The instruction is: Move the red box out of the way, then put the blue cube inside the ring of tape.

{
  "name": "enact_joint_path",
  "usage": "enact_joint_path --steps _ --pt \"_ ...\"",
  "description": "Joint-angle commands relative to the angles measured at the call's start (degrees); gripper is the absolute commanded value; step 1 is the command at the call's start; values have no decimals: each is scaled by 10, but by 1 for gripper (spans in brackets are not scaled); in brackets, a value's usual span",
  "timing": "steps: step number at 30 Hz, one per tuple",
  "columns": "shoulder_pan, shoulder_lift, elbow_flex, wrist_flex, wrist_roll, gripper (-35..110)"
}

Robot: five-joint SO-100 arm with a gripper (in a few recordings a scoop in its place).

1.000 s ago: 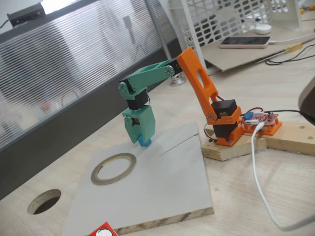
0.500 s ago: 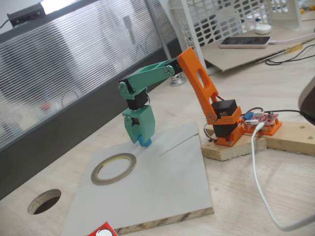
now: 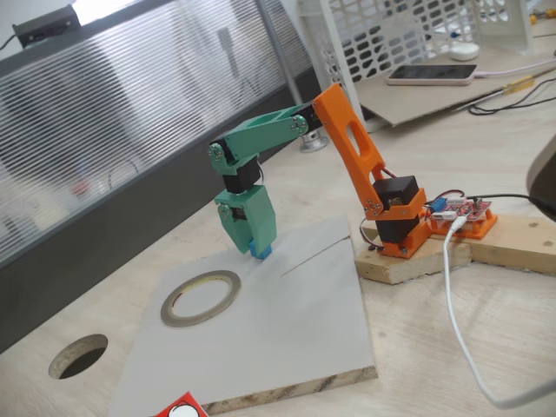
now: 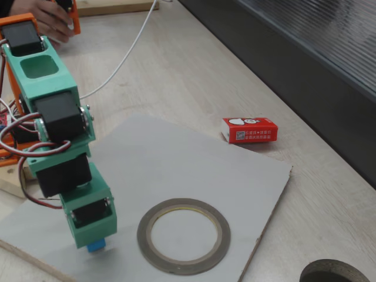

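Both fixed views are evenly and fairly brightly lit by soft, diffuse light, with no hard glare. A bright strip of light shows at the top left of a fixed view, above the ribbed translucent panel [image 3: 130,104], which looks washed out and hazy. Shadows are faint and soft: a pale one lies under the arm on the grey board [image 3: 278,330], and the ring of tape [image 4: 184,235] casts almost none. Focus is slightly soft throughout, with mild grain; the far background is blurrier.
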Motion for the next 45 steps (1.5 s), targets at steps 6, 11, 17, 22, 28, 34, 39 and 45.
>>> enact_joint_path --steps 6,11,17,22,28,34,39,45 --pt "3 54 -13 3 11 0" --pt "4 140 -6 4 11 0" --pt "3 160 -4 4 11 0" --pt "-4 161 -4 4 11 0" --pt "-115 183 71 4 13 0" --pt "-187 211 106 4 14 0" --pt "-201 211 107 4 14 0" --pt "-201 209 106 4 14 0"
